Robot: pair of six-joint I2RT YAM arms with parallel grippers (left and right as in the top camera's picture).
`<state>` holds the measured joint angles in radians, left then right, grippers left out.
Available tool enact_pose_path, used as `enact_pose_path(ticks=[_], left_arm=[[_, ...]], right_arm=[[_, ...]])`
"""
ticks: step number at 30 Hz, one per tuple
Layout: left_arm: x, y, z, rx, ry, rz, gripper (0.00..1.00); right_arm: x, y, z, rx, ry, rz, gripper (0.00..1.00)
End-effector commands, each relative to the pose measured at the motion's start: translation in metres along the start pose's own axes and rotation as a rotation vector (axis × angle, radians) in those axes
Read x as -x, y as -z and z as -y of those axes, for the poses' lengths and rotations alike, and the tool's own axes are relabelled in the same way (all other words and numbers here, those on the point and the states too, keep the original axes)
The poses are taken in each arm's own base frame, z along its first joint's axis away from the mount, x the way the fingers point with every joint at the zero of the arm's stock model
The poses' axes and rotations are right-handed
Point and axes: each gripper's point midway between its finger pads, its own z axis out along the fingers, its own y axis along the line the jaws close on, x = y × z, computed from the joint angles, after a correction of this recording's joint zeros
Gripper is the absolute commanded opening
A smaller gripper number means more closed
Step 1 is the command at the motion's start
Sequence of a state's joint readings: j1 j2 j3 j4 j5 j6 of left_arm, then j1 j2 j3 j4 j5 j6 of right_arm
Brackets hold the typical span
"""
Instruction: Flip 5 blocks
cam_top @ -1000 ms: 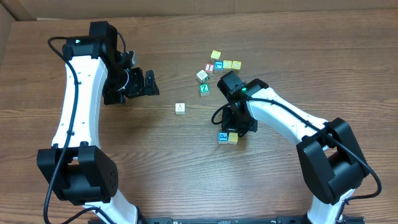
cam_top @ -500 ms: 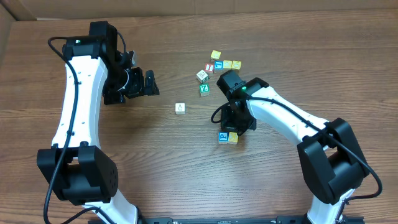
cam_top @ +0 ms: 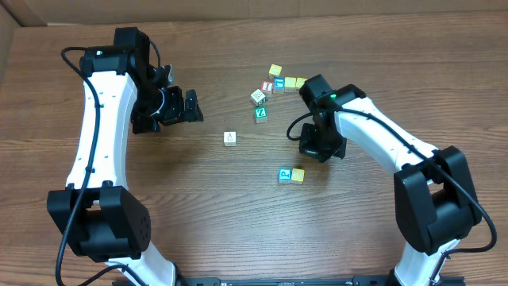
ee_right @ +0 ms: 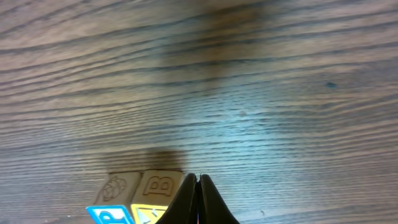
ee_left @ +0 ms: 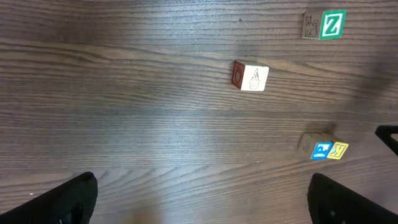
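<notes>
A: Reads right tool (cam_top: pixel 312 148) clenched, empty, centre-right; left tool (cam_top: pixel 190 106) released, upper left.
B: Locates teal block (cam_top: pixel 284 175) touching yellow block (cam_top: pixel 298 175), lower centre. Risks nudging both together with a shut tool, flipping neither.

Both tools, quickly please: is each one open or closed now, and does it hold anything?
Left tool: open, holding nothing.
Right tool: closed, with nothing between its fingers.
</notes>
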<state>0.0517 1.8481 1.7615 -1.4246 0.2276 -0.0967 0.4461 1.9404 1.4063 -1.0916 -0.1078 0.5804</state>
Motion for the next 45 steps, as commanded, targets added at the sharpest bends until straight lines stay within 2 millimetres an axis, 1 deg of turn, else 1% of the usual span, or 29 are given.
enact_pose_path(ticks=[1, 11, 23, 31, 38, 45], left_arm=[[0.006, 0.001, 0.003, 0.001, -0.013, 0.012, 1.0], [0.006, 0.001, 0.003, 0.0, -0.013, 0.012, 1.0], [0.006, 0.002, 0.003, 0.001, -0.013, 0.012, 1.0], [0.006, 0.002, 0.003, 0.001, -0.013, 0.012, 1.0], [0.006, 0.002, 0.003, 0.001, -0.013, 0.012, 1.0], [0.006, 0.002, 0.003, 0.001, -0.013, 0.012, 1.0]], right_arm=[[-0.004, 0.001, -0.001, 0.003, 0.002, -0.008, 0.04], [-0.018, -0.011, 0.005, -0.013, -0.015, -0.049, 0.04], [-0.037, -0.014, -0.013, 0.002, 0.043, -0.076, 0.04], [-0.033, -0.015, -0.014, -0.002, 0.052, -0.058, 0.04], [-0.022, -0.013, -0.017, 0.017, 0.055, -0.02, 0.04], [-0.019, -0.011, -0.008, 0.01, 0.023, -0.034, 0.04]])
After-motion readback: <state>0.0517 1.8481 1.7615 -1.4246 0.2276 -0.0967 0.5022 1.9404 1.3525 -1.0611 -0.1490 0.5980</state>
